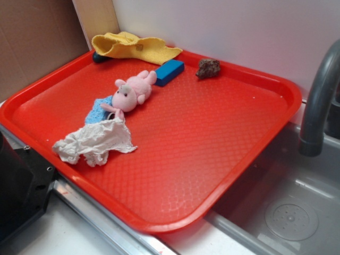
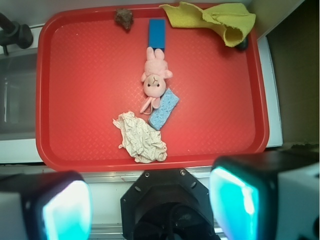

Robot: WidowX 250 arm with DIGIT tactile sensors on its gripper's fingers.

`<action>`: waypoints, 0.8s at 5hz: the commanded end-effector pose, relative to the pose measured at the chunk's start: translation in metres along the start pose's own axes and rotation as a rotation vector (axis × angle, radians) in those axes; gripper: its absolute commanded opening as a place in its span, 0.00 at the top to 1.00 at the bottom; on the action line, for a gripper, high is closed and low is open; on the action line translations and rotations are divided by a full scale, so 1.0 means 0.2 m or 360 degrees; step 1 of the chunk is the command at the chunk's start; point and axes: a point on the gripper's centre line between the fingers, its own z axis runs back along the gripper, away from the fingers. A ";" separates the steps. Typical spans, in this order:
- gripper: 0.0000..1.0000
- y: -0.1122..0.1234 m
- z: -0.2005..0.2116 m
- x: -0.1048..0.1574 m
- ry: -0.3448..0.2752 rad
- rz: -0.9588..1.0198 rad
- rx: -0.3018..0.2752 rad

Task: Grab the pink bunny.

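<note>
A white wall (image 1: 223,26) runs behind the red tray (image 1: 212,159), meeting a brown cardboard panel (image 1: 37,42) and a pale wooden strip (image 1: 98,18) at the far left corner. To the right sits a grey metal sink (image 1: 281,212) with a round drain (image 1: 291,218), and a dark grey faucet (image 1: 319,95) arches over it. A metal rail (image 1: 101,220) edges the tray's near side above a white counter (image 1: 48,239), all under soft, even light.

pale pink bunny (image 2: 155,76); red textured tray (image 2: 90,75), light-blue sponge (image 2: 165,109), white cloth (image 2: 140,137), yellow towel (image 2: 215,17)
</note>
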 end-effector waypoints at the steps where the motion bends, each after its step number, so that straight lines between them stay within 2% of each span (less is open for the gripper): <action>1: 0.00 0.00 0.00 0.00 0.0000 0.0000 0.0000; 2: 0.00 0.18 -0.26 0.09 0.0287 0.0094 0.0322; 3: 0.00 0.20 -0.53 0.18 0.0268 0.0184 0.0216; 4: 0.00 0.09 -0.79 0.43 0.0063 0.0229 0.0002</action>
